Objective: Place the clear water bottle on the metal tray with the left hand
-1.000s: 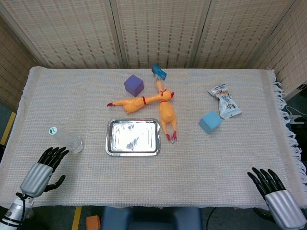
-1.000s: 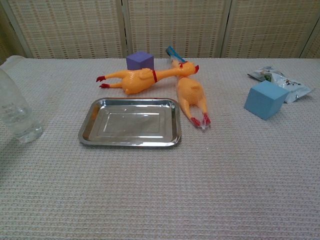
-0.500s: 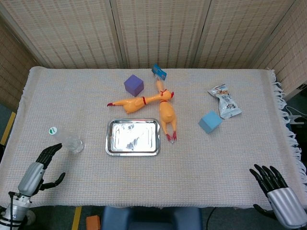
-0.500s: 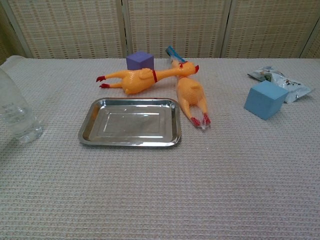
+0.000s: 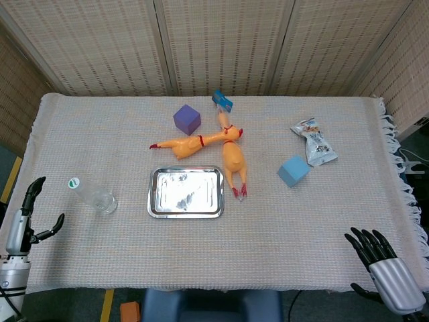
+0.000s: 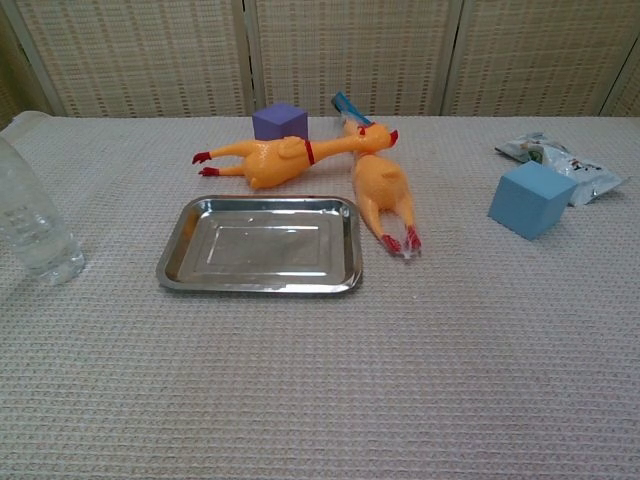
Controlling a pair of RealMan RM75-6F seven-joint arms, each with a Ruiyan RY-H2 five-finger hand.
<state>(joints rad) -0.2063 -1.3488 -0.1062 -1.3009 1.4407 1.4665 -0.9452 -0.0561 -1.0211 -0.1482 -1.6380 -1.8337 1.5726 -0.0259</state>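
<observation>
While the clear water bottle [image 5: 92,195] stands on the woven tablecloth [image 5: 335,221] to the left of the metal tray [image 5: 186,192], apart from it, nothing is touching it. Its green-and-white cap shows in the head view, and the chest view catches only its lower body at the left edge of the frame. The tray lies bare, its polished bottom catching the light.

The left hand [image 5: 24,216] hangs over the table near its left edge, well away from the bottle — fingers apart, thumb held out to the side, nothing in it. The right hand [image 5: 380,263] sits over the near right corner of the table, its dark fingers fanned apart and likewise holding nothing.

Behind the tray two rubber chickens [image 5: 214,146] lie touching at the heads, one stretched leftward, the other with its red feet just beside the tray's right rim. A purple cube [image 5: 187,119] sits behind them, and a small blue packet [image 5: 222,101] lies farther back. To the right are a light blue cube [image 5: 293,170] and — just behind it — a crumpled snack wrapper [image 5: 313,142].
</observation>
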